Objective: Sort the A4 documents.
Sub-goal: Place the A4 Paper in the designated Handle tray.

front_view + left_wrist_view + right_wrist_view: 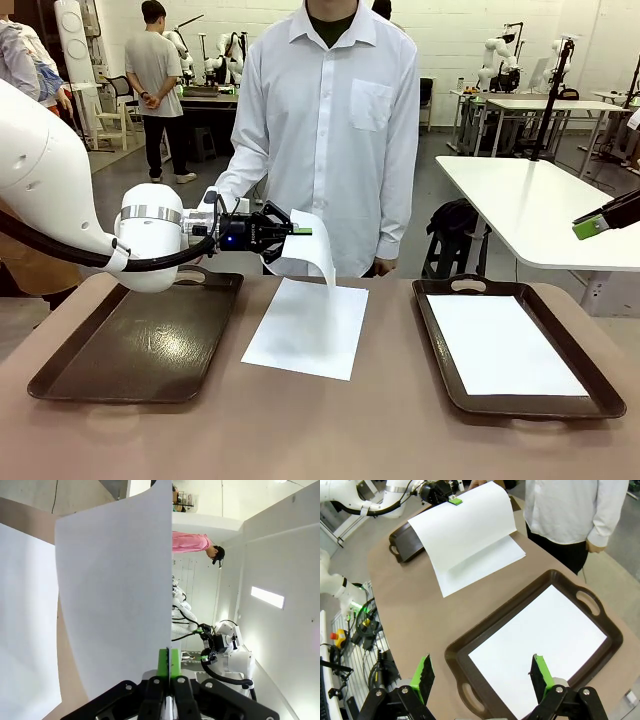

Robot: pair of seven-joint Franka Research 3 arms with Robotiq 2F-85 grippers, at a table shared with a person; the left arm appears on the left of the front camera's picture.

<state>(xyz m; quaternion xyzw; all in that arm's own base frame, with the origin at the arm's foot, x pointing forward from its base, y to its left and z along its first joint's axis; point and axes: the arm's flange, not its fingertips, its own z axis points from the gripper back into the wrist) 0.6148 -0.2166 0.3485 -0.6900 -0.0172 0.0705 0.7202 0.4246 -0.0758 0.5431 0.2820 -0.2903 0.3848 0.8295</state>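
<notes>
My left gripper [300, 231] is shut on the edge of one A4 document [322, 248], which curls up off the table's middle. In the left wrist view this sheet [115, 595] rises from between the pinched green pads [163, 661]. Another A4 document [305, 328] lies flat beneath it on the table. A third sheet [500, 345] lies in the right dark brown tray [432, 340]. My right gripper [482, 672] hangs open above that tray's sheet [540, 645], with nothing between its fingers. It also shows at the front view's right edge [592, 226].
A dark brown tray [140, 340] with nothing in it sits at the left, under my left arm. A person in a white shirt [330, 110] stands at the table's far side, hands down. White tables [530, 200] stand behind on the right.
</notes>
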